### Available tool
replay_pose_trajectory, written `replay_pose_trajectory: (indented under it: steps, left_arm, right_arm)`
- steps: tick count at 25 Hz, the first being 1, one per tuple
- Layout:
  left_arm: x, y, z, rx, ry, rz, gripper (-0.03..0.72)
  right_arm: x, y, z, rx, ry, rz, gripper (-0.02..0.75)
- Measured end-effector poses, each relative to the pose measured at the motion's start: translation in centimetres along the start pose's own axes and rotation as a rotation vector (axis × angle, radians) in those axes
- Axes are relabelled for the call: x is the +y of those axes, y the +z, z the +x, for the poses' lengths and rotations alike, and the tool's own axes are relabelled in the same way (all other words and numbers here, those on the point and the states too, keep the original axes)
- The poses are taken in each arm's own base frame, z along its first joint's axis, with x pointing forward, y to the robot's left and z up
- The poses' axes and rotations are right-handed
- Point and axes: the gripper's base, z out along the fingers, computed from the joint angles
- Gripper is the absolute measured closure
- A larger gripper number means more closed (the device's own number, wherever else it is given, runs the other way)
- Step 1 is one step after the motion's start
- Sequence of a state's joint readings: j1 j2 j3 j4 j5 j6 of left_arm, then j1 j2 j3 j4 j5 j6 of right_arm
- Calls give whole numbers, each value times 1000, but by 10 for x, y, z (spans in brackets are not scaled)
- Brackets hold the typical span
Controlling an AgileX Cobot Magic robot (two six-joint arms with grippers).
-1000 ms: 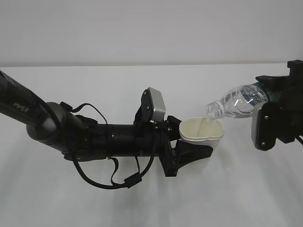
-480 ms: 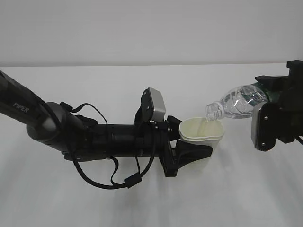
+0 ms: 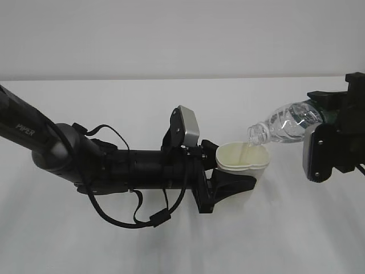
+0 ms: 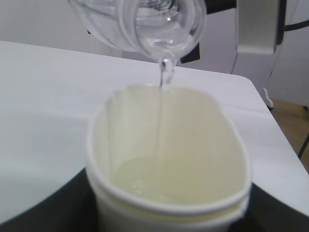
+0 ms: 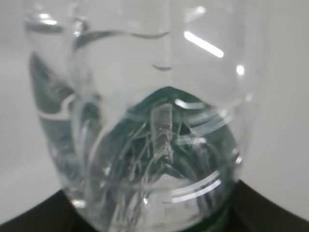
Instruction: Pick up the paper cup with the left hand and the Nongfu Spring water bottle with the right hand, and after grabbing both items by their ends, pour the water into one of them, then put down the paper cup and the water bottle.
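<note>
A wide white worktop (image 3: pixel 85 240) fills the room in front of a pale wall. The biggest thing on it is the left hand (image 3: pixel 114 165), a long black arm lettered "PIPER" that stretches low across from the left, with loose cables looping under it. Its tool (image 3: pixel 231 174) sits near the middle of the worktop and is clamped around the paper cup (image 3: pixel 242 161), one black finger under the cup's near side and the other at its far side, squeezing the rim into an oval. The cup stands upright.

The right hand (image 3: pixel 336 142) comes in from the right edge, a blocky black arm with a grey plate facing us. Its tool (image 3: pixel 326 111) grips the Nongfu Spring water bottle (image 3: pixel 285 123) by its base end, where the dark green label shows. The bottle lies tilted, neck pointing left and down, its open mouth just above the cup's right rim, not touching it.

From the left wrist view, a thin stream of water (image 4: pixel 161 116) falls from the bottle mouth into the cup, where a shallow pool covers the bottom. From the right wrist view, water still sits inside the clear ribbed body.
</note>
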State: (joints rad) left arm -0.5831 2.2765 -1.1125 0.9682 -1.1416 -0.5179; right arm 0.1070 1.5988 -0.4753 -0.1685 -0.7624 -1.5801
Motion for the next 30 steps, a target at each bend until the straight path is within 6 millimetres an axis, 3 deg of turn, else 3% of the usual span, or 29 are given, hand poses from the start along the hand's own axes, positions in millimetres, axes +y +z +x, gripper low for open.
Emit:
replay_pose_trajectory:
  steps: [30]
  left_arm:
    - [0, 0, 0, 5, 3, 5, 258]
  right_arm:
    - [0, 0, -1, -7, -10, 2, 354]
